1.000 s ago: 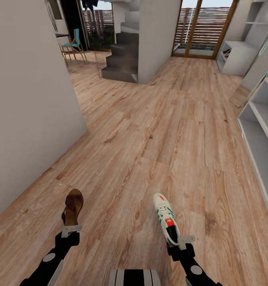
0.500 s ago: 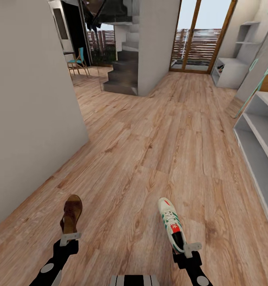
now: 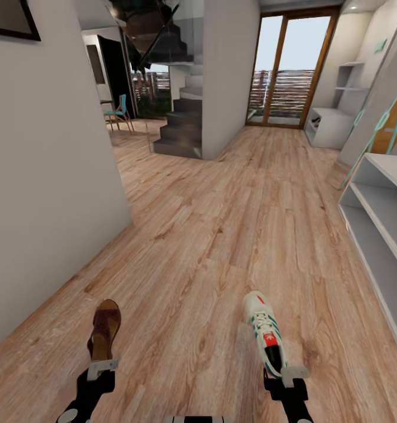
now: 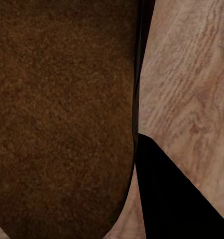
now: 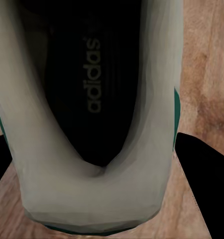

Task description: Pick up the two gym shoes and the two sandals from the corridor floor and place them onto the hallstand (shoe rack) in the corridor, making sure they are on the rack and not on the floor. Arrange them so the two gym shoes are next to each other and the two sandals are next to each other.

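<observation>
Head camera looks forward and down the corridor floor [image 3: 233, 235]; both wrist cameras face it close.

Sandal [image 3: 104, 329] left, gym shoe [image 3: 265, 332] right, hallstand [image 3: 379, 223] far right.

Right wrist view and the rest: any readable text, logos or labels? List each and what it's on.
"adidas": printed on the dark insole of the gym shoe held by the right gripper.
Teal bars and loops on the wall above the hallstand: no text seen.
Sandal in the left gripper: no text seen.
</observation>
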`<state>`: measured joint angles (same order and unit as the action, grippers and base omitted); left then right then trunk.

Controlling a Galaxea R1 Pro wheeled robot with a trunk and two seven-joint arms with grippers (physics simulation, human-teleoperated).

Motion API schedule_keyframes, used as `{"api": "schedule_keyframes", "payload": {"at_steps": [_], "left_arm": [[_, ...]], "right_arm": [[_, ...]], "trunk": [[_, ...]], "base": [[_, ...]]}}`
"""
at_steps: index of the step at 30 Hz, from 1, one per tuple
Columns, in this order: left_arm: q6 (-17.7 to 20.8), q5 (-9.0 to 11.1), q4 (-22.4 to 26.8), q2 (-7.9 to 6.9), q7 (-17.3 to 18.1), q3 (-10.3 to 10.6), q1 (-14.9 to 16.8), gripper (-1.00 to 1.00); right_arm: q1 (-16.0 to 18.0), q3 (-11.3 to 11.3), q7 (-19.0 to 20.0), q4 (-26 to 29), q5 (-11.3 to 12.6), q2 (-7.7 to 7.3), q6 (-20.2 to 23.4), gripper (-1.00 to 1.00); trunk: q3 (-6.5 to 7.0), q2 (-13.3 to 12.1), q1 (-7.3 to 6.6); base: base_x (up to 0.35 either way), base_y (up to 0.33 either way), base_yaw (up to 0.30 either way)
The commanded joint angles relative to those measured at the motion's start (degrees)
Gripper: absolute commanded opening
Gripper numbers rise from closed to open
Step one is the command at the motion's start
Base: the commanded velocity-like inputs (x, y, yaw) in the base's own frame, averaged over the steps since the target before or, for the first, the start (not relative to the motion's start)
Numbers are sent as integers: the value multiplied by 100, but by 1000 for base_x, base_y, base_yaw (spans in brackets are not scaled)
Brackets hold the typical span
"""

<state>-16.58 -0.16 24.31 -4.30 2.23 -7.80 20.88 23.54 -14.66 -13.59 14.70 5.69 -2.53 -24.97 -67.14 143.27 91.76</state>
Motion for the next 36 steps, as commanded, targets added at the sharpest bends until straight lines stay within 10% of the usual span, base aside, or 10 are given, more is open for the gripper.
{"api": "schedule_keyframes", "payload": {"at_steps": [1, 36], "left_arm": [[-131, -22, -183, -8, 24, -24, -1, -100], [-636, -20, -716, -46, 23, -20, -102, -100]], "right_arm": [[2, -61, -15, -70, 95, -6, -85, -100], [1, -63, -13, -660, 160, 60, -588, -100]], "trunk": [[29, 0, -4], [809, -1126, -624]], "base": [[0, 0, -65], [0, 0, -47]]}}
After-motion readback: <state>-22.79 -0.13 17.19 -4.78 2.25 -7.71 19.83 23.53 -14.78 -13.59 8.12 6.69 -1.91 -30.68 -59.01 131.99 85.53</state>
